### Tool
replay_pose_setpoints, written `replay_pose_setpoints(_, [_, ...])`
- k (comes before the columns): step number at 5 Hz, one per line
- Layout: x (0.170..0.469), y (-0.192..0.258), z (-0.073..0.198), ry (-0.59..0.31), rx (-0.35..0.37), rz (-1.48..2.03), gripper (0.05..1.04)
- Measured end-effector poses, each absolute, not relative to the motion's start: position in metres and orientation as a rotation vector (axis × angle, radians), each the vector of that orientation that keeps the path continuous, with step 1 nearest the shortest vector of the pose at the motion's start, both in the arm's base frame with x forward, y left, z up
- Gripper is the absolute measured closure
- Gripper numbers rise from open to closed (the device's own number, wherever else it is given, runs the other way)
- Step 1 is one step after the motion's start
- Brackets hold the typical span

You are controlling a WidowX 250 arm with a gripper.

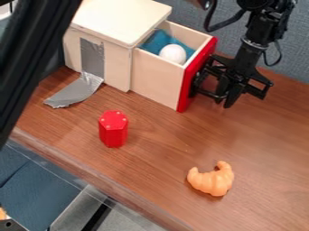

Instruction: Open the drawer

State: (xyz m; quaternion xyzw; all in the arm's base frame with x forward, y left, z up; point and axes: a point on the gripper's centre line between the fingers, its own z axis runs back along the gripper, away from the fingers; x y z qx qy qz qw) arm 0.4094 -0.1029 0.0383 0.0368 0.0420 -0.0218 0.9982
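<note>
The black gripper hangs over the table at the upper right, close beside the drawer's red front panel. The wooden drawer stands pulled out of its pale wooden cabinet, toward the right. Inside the drawer, a white egg-like object rests by a blue cloth. Whether the gripper touches the drawer front or its handle, I cannot tell.
A red hexagonal block stands in front of the cabinet, and an orange toy croissant lies at the lower right. Silver tape runs from the cabinet onto the wooden table. A dark bar crosses the upper left.
</note>
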Motion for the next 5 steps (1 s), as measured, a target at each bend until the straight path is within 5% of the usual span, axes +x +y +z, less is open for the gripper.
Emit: replay_pose_setpoints(5, [0.403, -0.127, 0.049, 0.119, 0.036, -0.006, 0.953])
